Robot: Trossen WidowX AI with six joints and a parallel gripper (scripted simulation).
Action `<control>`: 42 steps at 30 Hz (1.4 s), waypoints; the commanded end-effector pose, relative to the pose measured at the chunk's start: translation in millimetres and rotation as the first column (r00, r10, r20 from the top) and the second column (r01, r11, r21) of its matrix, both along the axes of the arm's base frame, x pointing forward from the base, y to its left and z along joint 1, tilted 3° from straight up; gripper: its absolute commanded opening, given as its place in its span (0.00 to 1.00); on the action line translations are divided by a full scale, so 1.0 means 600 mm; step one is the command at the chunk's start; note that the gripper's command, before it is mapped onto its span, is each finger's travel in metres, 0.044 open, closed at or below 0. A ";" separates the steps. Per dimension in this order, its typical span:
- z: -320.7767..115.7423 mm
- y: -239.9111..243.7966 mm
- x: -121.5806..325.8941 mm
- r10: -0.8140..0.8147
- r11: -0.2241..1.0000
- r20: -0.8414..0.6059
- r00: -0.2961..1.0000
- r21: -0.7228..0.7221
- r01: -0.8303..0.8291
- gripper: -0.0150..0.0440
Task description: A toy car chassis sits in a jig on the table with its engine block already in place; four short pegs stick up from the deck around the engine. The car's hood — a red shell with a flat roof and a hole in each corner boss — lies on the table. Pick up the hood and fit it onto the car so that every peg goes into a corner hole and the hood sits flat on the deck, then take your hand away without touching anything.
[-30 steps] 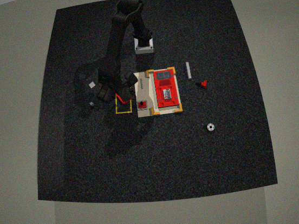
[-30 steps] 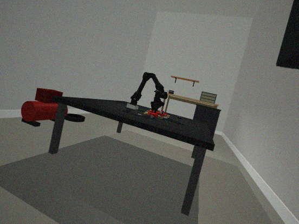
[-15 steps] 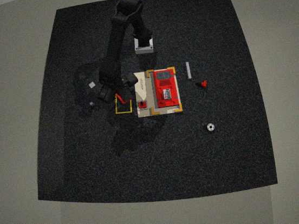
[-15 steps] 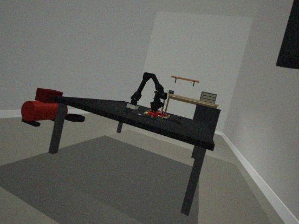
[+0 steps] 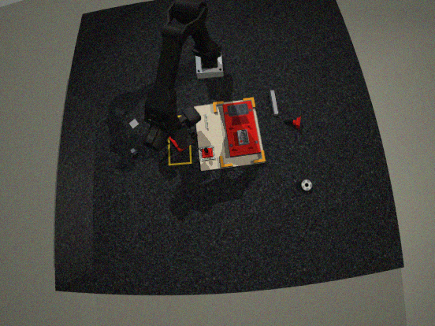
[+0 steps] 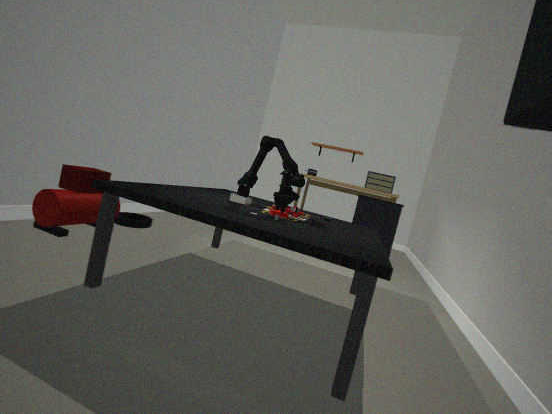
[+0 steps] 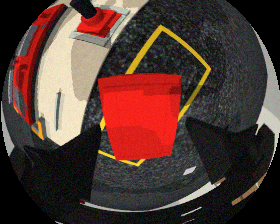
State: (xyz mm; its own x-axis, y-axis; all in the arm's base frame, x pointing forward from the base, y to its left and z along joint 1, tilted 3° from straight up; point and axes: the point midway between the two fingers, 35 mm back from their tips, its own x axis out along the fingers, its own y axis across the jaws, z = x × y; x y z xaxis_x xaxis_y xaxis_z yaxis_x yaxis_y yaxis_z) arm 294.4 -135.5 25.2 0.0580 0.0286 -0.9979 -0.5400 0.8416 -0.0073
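The red hood [image 5: 176,144] [image 7: 141,117] lies with its flat roof towards the wrist camera, over the yellow outline [image 5: 180,164] [image 7: 209,68]; its corner holes are hidden. My gripper [image 5: 172,129] [image 7: 144,124] is open above it, one finger to each side in the wrist view, with gaps between. In the exterior view the arm hides the hood. The red chassis [image 5: 252,120] [image 7: 22,75] sits among orange corner brackets on the beige board [image 5: 206,112] [image 7: 55,85], with the grey engine block [image 5: 243,137] on its deck. The pegs are too small to make out clearly.
A small red block with a black knob [image 5: 207,152] [image 7: 102,31] stands on the board's near-left corner. A grey bar [image 5: 274,101], a small red piece [image 5: 297,122] and a pale ring [image 5: 303,185] lie to the right. Pale squares [image 5: 134,124] [image 5: 133,150] lie left.
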 end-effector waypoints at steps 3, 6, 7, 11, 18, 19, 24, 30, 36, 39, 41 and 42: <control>-0.008 0.003 -0.002 0.000 1.000 -0.004 1.000 0.006 0.000 1.00; -0.010 0.003 -0.002 0.000 1.000 -0.004 1.000 0.006 0.000 1.00; -0.011 0.003 -0.002 0.000 1.000 -0.004 1.000 0.006 0.000 1.00; -0.015 0.003 -0.002 0.000 1.000 -0.004 1.000 0.006 0.000 1.00; -0.020 0.003 -0.002 0.000 1.000 -0.004 1.000 0.006 0.000 1.00; -0.021 0.003 -0.002 0.000 1.000 -0.004 1.000 0.006 0.000 1.00; -0.019 0.001 0.001 0.002 1.000 0.000 1.000 0.000 -0.002 0.96; -0.019 0.001 0.001 0.002 1.000 0.000 1.000 0.000 -0.002 0.82; -0.019 0.001 0.001 0.002 1.000 0.000 1.000 0.000 -0.002 0.75; -0.017 0.001 0.001 0.002 1.000 0.000 1.000 0.000 -0.002 0.62; -0.014 0.001 0.001 0.002 1.000 0.000 1.000 0.000 -0.002 0.53; -0.012 0.001 0.000 0.002 1.000 0.000 1.000 0.000 -0.002 0.49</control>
